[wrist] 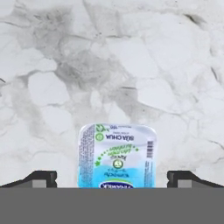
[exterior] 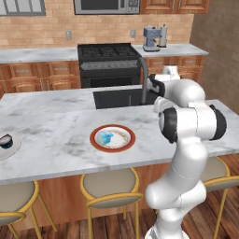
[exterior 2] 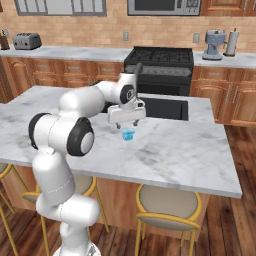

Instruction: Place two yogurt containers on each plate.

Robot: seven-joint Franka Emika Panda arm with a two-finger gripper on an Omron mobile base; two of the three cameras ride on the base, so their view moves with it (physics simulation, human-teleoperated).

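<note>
tool released, fingers spread | light blue yogurt cup centred between them, directly below on table | red-rimmed plate well apart

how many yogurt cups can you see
3. A light blue one lies on the red-rimmed plate, a dark one sits on the grey plate at far left, and another light blue one is under the hand.
</note>
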